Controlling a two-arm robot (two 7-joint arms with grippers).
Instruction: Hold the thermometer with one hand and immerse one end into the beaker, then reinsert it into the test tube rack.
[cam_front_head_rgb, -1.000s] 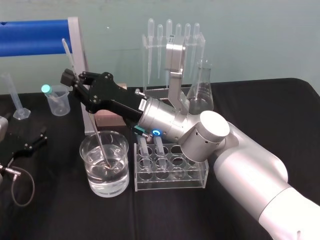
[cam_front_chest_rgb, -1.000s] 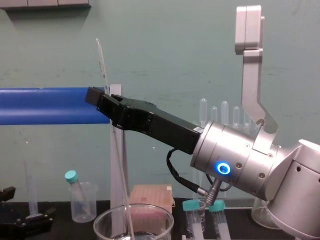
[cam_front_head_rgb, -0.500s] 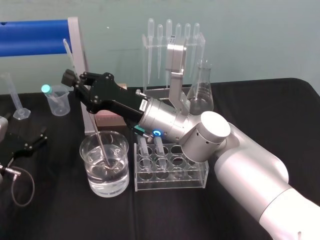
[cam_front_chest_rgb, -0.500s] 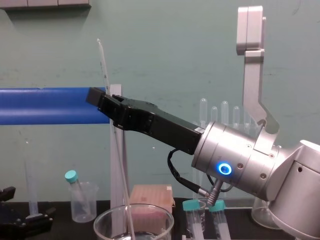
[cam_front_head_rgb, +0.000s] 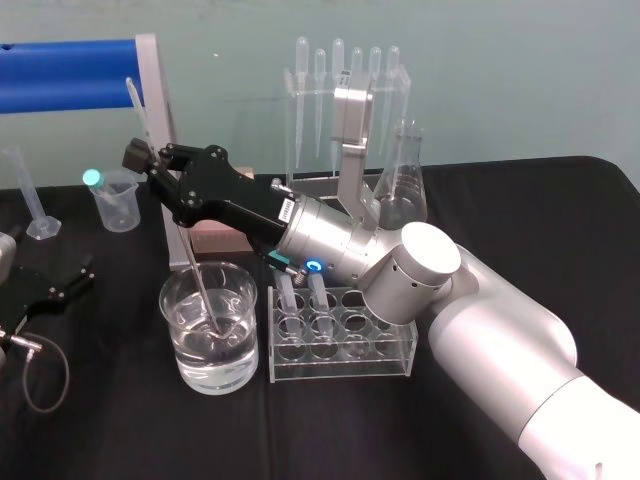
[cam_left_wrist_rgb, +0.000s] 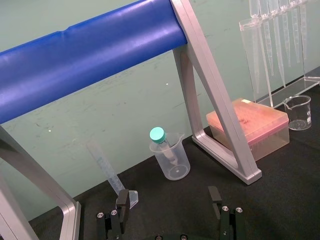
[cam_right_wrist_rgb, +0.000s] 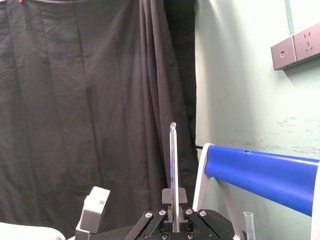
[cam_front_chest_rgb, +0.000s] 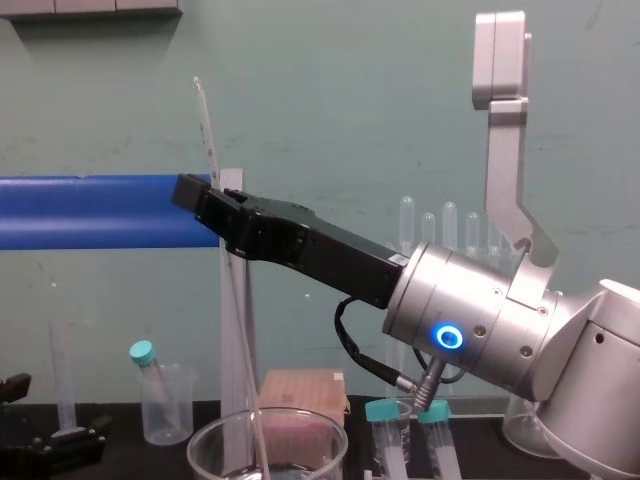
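Note:
The thermometer (cam_front_head_rgb: 135, 105) is a long thin glass rod, tilted, with its lower end dipped into the water of the wide glass beaker (cam_front_head_rgb: 172, 300). My right gripper (cam_front_head_rgb: 150, 160) is shut on it partway up, above and behind the beaker. In the chest view the thermometer (cam_front_chest_rgb: 205, 130) rises above the right gripper (cam_front_chest_rgb: 215, 195) and runs down into the beaker (cam_front_chest_rgb: 205, 440). The right wrist view shows the thermometer (cam_right_wrist_rgb: 173, 165) clamped in the right gripper (cam_right_wrist_rgb: 173, 212). The clear test tube rack (cam_front_head_rgb: 400, 350) stands just right of the beaker. My left gripper (cam_left_wrist_rgb: 168, 200) is held open above the table at far left.
A small plastic beaker (cam_front_head_rgb: 115, 205) with a teal-capped tube and a graduated cylinder (cam_front_head_rgb: 28, 190) stand at the back left. A blue bar on a metal frame (cam_front_head_rgb: 70, 75), a pink box (cam_front_head_rgb: 215, 240), a pipette stand (cam_front_head_rgb: 345, 90) and a conical flask (cam_front_head_rgb: 403, 180) line the back.

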